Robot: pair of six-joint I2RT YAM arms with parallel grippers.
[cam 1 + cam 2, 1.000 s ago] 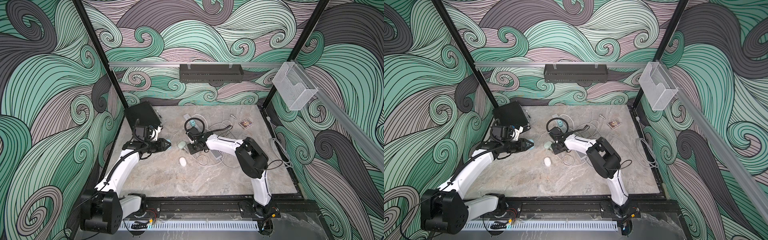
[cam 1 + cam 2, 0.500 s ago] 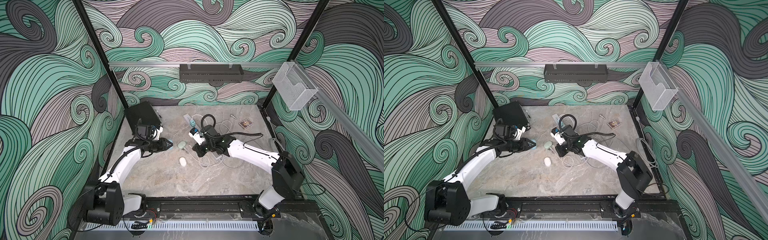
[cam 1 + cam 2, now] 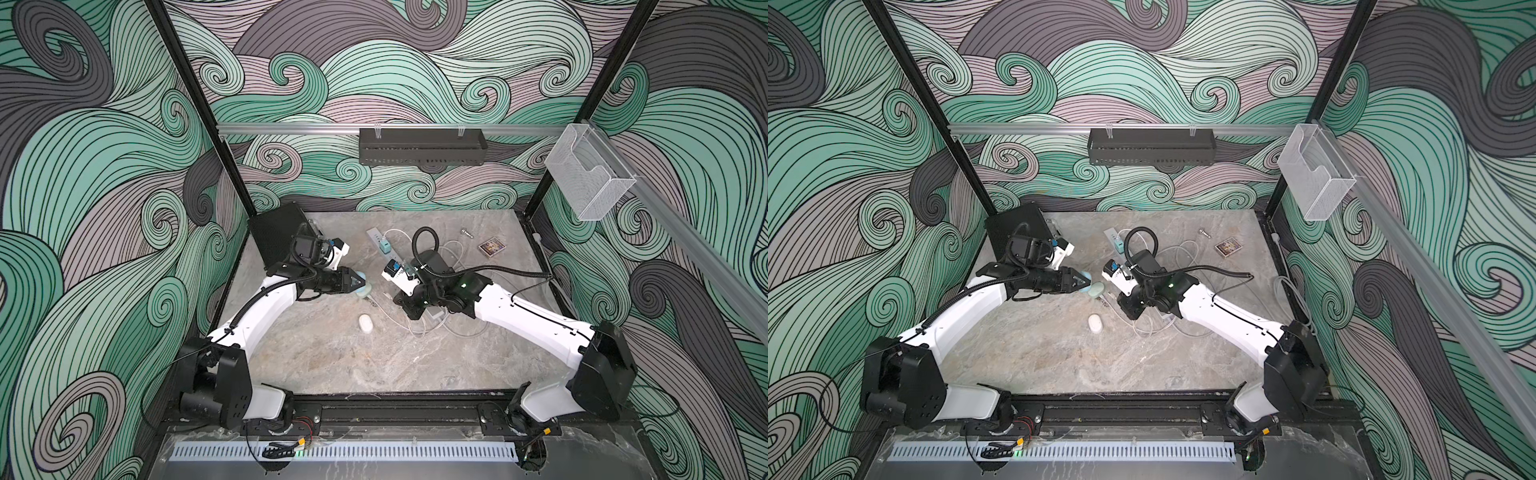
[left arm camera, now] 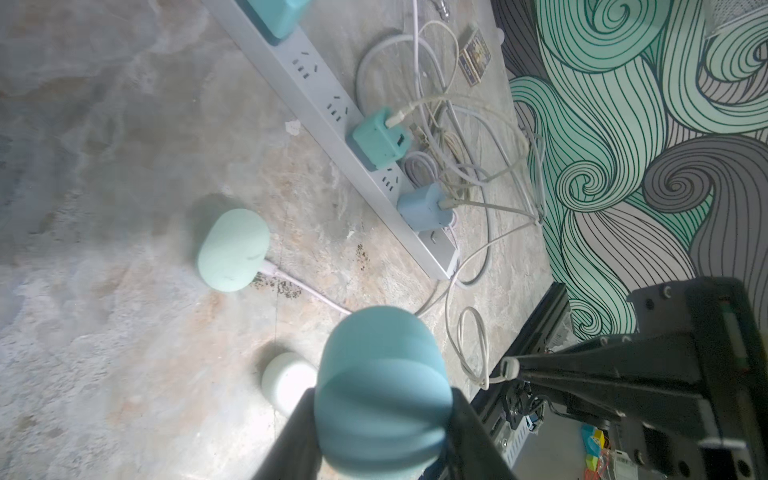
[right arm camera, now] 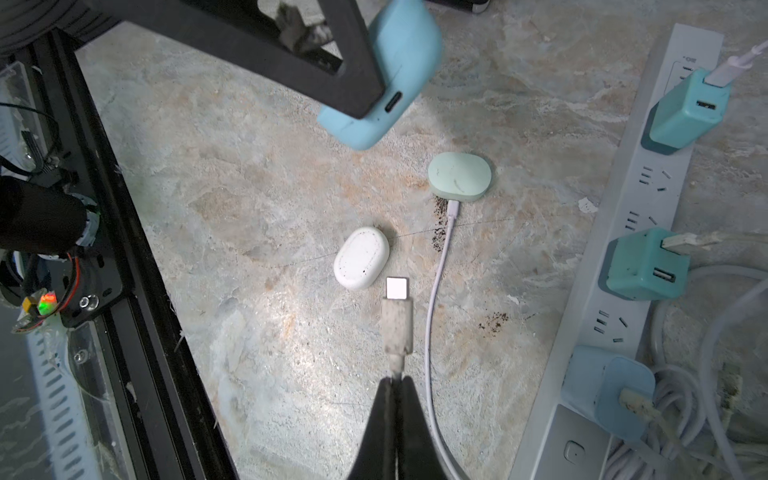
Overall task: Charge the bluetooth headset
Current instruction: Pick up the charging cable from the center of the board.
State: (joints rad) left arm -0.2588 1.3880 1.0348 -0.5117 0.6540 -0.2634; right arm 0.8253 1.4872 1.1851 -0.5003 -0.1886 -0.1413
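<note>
In both top views, a blue headset case (image 3: 1085, 275) is seen clamped in the left fingers (image 3: 350, 285), which are closed only as far as its sides allow. It is held off the worktop (image 3: 332, 357), just beside a mint case (image 3: 1096, 289). A white case (image 3: 365, 323) is seen nearer the front edge.

In the left wrist view, the blue headset case (image 4: 382, 395) is shown pressed between both fingers. The mint case, with a pale cable plugged into it, is seen beyond, near a power strip (image 4: 328, 108) carrying chargers.

In the right wrist view, the right fingers (image 5: 386, 415) are shown shut tight on a white cable just behind its plug (image 5: 397, 316). The plug is held over the worktop, close to the white case. The blue case's charging port (image 5: 393, 102) is exposed and well apart from the plug.
</note>
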